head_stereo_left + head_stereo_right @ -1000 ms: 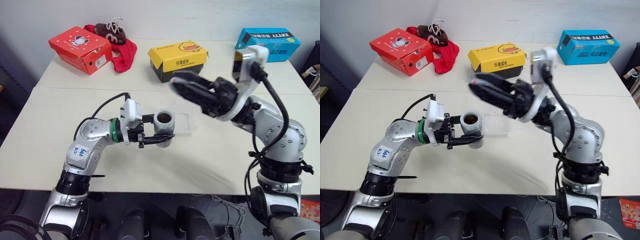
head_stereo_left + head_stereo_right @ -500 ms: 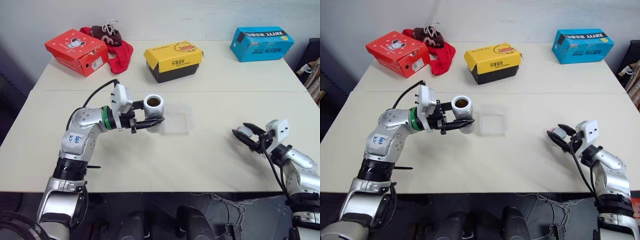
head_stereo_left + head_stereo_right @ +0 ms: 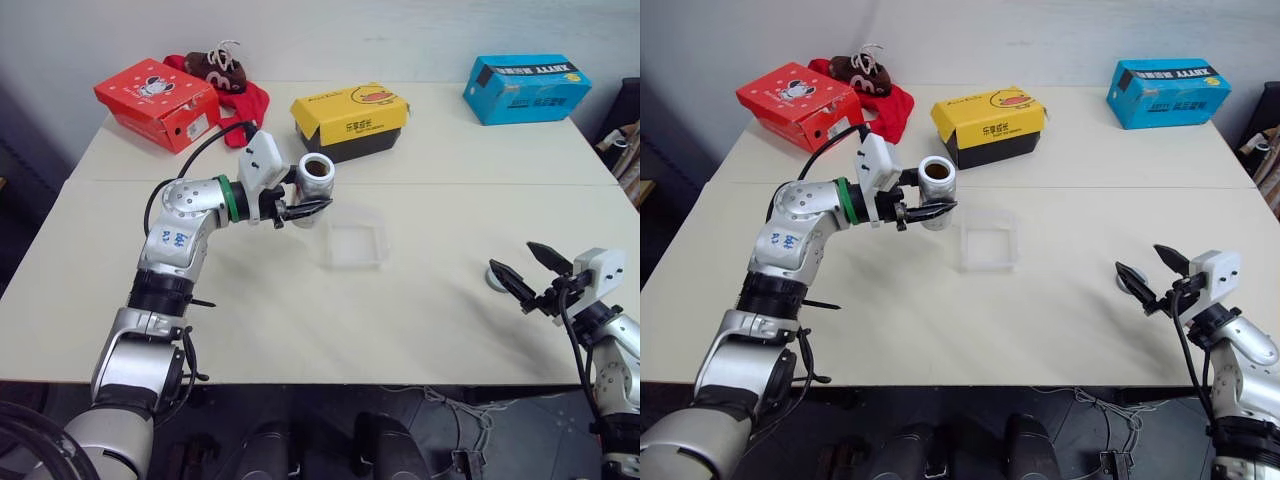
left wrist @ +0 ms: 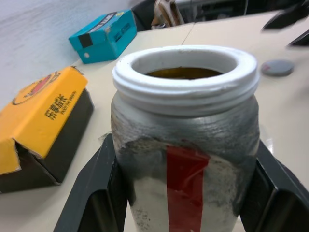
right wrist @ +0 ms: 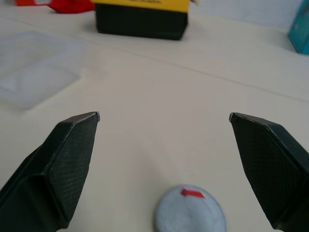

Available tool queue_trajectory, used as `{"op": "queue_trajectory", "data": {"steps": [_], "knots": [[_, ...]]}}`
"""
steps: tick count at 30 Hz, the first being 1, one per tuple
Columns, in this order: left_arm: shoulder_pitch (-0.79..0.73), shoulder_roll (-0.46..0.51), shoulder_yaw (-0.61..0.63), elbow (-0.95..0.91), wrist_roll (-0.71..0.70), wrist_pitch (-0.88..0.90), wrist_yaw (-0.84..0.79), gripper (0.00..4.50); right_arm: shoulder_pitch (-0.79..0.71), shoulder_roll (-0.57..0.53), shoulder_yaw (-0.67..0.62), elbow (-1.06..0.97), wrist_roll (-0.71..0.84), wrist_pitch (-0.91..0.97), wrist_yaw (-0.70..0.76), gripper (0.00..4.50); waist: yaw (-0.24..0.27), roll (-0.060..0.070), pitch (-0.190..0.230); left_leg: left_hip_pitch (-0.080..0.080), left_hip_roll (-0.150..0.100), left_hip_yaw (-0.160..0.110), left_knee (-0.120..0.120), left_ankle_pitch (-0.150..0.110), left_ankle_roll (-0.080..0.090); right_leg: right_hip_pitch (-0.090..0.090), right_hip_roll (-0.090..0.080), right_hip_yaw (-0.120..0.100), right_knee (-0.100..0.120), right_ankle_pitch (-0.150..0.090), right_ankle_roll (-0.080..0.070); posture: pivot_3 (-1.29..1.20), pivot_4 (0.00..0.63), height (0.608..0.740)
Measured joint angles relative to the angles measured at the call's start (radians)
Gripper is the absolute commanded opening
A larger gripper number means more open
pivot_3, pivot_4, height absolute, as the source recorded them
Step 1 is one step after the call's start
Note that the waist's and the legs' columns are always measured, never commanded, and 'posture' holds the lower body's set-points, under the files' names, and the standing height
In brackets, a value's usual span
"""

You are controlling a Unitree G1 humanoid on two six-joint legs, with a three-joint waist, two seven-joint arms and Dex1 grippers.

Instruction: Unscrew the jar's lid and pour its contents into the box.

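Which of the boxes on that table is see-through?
The small shallow clear box in the middle of the table, beside the held jar. The red box, yellow-lidded box and blue box are opaque cardboard.

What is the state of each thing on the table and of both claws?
Jar: open, upright, held above the table.
Lid: off, lying flat on the table.
Tray: looks empty.
Left claw: shut on the jar.
Right claw: open, holding nothing, lid on the table below its fingers.
Yellow-lidded box: closed.
Red box: closed.
Blue box: closed.
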Motion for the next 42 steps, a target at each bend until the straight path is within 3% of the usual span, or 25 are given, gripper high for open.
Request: {"op": "queue_trajectory", "data": {"steps": [4,8,11,14,18,23,33,42], "knots": [[-0.101,-0.026,-0.092,0.160,0.176,-0.199,0.080,2.35,0.080,-0.058,0.005,-0.238,0.034,0.105,0.019,4.47,0.002,0.000,0.000,0.000,0.000,0.001,0.000,-0.002,0.001,0.000,-0.001,0.000,-0.002,0.000,0.000,0.00,0.150,0.740],[-0.169,-0.042,-0.191,0.292,0.376,-0.446,0.262,2.35,0.122,-0.060,0.006,-0.319,0.035,0.149,0.012,4.47,0.009,-0.001,0.001,0.000,-0.001,0.002,0.000,-0.003,0.002,-0.002,-0.009,0.000,-0.004,0.000,0.000,0.00,0.150,0.740],[-0.203,-0.040,-0.253,0.367,0.531,-0.611,0.447,2.35,0.142,-0.055,0.003,-0.327,0.034,0.166,-0.008,4.47,0.015,-0.001,0.001,-0.001,-0.001,0.002,0.000,-0.004,0.003,-0.002,-0.010,-0.002,-0.004,0.000,0.000,0.00,0.150,0.740],[-0.265,-0.022,-0.374,0.409,0.791,-0.721,0.765,2.35,0.176,-0.037,-0.004,-0.335,0.031,0.166,-0.029,4.47,0.025,-0.002,0.001,-0.002,-0.002,0.003,0.000,-0.004,0.005,-0.003,-0.011,-0.003,-0.005,0.001,0.000,0.00,0.150,0.740],[-0.340,-0.003,-0.533,0.459,1.092,-0.723,1.180,2.35,0.208,-0.018,-0.006,-0.355,0.030,0.165,-0.052,4.47,0.029,-0.003,0.001,-0.003,-0.003,0.003,0.000,-0.006,0.008,-0.003,-0.012,-0.003,-0.005,0.001,0.002,0.00,0.150,0.740],[-0.411,-0.039,-0.745,0.555,1.407,-0.543,1.593,2.35,0.226,0.003,-0.015,-0.374,0.031,0.165,-0.078,4.47,0.028,-0.003,0.001,-0.008,-0.004,0.003,0.000,-0.007,0.011,-0.005,-0.011,-0.009,-0.006,0.003,0.005,0.00,0.150,0.740],[-0.432,-0.114,-0.886,0.717,1.563,-0.281,1.851,2.35,0.256,0.022,-0.022,-0.416,0.044,0.176,-0.108,4.47,0.027,-0.004,0.002,-0.013,-0.006,0.001,0.002,-0.006,0.013,-0.007,-0.009,-0.012,-0.006,0.003,0.005,0.00,0.150,0.740],[-0.432,-0.113,-0.895,0.714,1.549,-0.307,1.930,2.35,0.265,0.057,-0.021,-0.431,0.043,0.179,-0.126,4.47,0.026,-0.004,0.002,-0.013,-0.006,0.001,0.003,-0.006,0.013,-0.007,-0.014,-0.012,-0.005,0.003,0.005,0.00,0.150,0.740]]}}
